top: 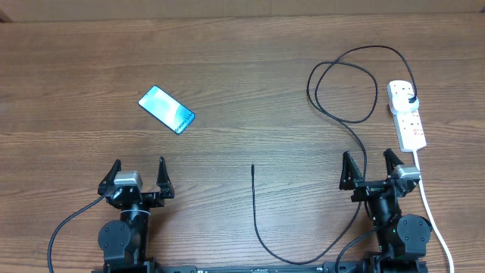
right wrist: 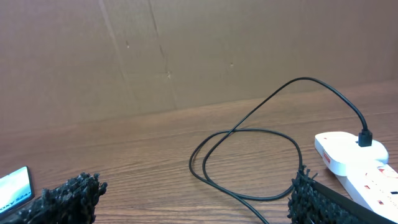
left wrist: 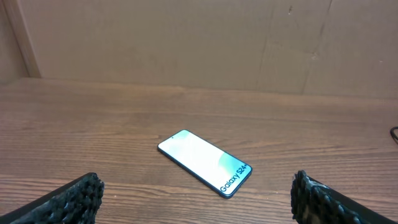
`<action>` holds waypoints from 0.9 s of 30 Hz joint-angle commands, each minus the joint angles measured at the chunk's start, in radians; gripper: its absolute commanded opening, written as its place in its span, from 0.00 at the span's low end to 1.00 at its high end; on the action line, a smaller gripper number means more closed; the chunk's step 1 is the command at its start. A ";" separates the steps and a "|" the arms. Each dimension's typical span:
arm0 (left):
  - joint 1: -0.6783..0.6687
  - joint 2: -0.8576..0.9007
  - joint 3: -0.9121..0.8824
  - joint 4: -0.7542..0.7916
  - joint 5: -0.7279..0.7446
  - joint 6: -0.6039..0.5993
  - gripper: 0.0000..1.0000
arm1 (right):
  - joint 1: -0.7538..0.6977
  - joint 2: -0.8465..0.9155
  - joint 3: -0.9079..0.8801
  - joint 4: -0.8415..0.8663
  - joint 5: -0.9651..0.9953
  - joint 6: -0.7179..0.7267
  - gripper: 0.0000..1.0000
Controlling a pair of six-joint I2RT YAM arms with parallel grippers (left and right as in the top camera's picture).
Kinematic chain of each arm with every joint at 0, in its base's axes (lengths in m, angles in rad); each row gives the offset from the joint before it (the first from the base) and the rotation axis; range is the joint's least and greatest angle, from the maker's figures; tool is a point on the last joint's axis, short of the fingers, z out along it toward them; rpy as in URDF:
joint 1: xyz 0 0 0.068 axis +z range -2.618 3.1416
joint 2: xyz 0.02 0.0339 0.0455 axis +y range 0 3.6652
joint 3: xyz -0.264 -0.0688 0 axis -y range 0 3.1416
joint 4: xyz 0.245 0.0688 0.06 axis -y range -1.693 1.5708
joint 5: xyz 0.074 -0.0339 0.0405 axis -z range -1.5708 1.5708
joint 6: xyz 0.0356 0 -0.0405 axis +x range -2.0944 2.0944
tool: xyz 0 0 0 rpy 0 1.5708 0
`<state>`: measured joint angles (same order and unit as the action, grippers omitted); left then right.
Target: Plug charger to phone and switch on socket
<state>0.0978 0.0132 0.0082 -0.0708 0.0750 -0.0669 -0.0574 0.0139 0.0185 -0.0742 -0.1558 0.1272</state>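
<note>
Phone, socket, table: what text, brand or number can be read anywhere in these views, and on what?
"Galaxy S24+": on the phone screen, near one end, left wrist view.
Red marks on the socket: too small to read.
Nothing else is legible.

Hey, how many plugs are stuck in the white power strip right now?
1. A white charger sits in the far end of the power strip, away from the robot. Its other outlets look empty from overhead; nothing seems hidden.
</note>
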 commanded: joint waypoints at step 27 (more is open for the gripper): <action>-0.006 -0.007 0.098 -0.042 0.021 -0.068 1.00 | 0.002 -0.011 -0.011 0.004 0.006 0.003 1.00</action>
<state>0.0978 0.0132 0.0341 -0.0994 0.0868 -0.1070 -0.0574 0.0139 0.0185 -0.0746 -0.1562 0.1268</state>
